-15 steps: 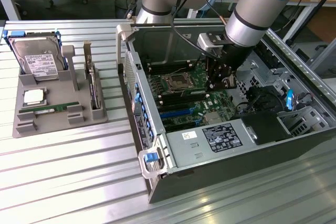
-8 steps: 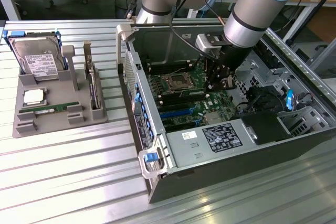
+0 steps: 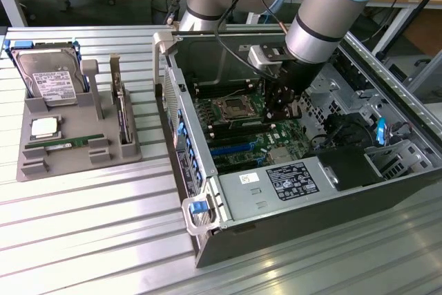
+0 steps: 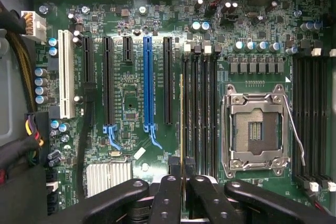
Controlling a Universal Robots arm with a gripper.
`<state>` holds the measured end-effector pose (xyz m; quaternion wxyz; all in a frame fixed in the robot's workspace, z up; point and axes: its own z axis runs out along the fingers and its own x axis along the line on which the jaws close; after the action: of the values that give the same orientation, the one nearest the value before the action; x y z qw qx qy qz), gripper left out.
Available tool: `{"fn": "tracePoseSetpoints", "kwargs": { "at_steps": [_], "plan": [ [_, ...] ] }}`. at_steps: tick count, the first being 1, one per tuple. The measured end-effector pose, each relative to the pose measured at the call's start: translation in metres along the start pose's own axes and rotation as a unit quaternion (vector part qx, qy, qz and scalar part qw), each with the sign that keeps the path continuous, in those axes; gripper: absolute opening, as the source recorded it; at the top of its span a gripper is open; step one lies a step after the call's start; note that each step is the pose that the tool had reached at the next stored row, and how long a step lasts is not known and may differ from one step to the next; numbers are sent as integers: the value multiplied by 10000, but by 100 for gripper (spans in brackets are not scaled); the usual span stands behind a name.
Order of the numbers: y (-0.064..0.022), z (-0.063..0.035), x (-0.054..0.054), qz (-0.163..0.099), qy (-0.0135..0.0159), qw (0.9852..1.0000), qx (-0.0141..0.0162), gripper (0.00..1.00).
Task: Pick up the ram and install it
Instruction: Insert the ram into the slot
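My gripper (image 3: 282,105) is down inside the open computer case (image 3: 207,240), over the motherboard (image 4: 131,103). Its black fingers (image 4: 169,192) are shut on the ram (image 4: 181,124), which appears edge-on as a thin green-gold strip between them. The ram runs in line with the black memory slots (image 4: 197,108) beside the CPU socket (image 4: 255,129), over the slot farthest from the socket. I cannot tell whether it touches the slot. In the exterior view the gripper hides part of the ram.
A grey tray (image 3: 76,160) at the exterior view's left carries a hard drive (image 3: 47,77), a CPU chip (image 3: 45,127), an upright expansion card (image 3: 123,112) and another green memory stick (image 3: 65,144). Case walls, the power supply (image 3: 276,188) and cables (image 3: 331,132) surround the gripper.
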<state>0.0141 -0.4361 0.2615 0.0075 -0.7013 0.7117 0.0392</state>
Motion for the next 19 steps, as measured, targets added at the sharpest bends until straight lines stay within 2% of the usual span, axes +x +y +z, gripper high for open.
{"fn": "tracePoseSetpoints", "kwargs": {
  "at_steps": [3, 7, 8, 10, 14, 15, 19],
  "plan": [
    [35, 22, 2, 0, 0, 10000, 0, 13],
    [69, 58, -16, 1, 28, 10000, 1, 13],
    [80, 68, -35, 3, 63, 10000, 1, 13],
    [101, 83, -90, 10, 237, 9997, 4, 13],
    [136, 117, -185, 14, 318, 9995, 5, 13],
    [137, 132, -185, 14, 363, 9993, 5, 13],
    [179, 178, -216, 16, 397, 9992, 6, 13]
  ]
}}
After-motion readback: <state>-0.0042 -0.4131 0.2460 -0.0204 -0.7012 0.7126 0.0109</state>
